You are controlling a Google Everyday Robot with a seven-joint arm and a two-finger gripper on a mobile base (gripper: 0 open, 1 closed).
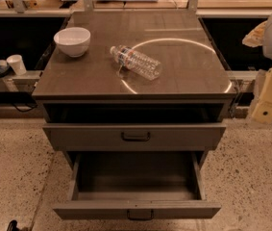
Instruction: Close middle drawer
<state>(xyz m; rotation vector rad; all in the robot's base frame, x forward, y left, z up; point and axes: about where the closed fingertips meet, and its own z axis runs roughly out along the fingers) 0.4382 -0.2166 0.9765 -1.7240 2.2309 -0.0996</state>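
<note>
The grey-brown cabinet [130,88] stands in the middle of the camera view. Its middle drawer [136,209] is pulled far out toward me. It has a low flat front with a small dark handle [140,216], and its deep box looks empty. Above it the taller-fronted top drawer [134,136] with a larger handle stands slightly open. The third drawer is hidden below. My gripper [269,100], a pale cream part of the arm, is at the right edge beside the cabinet's top right corner, apart from both drawers.
A white bowl [72,41] and a clear plastic bottle [136,61] lying on its side rest on the cabinet top. A paper cup [16,64] stands on a shelf at the left. Speckled floor [251,177] lies on both sides of the drawers.
</note>
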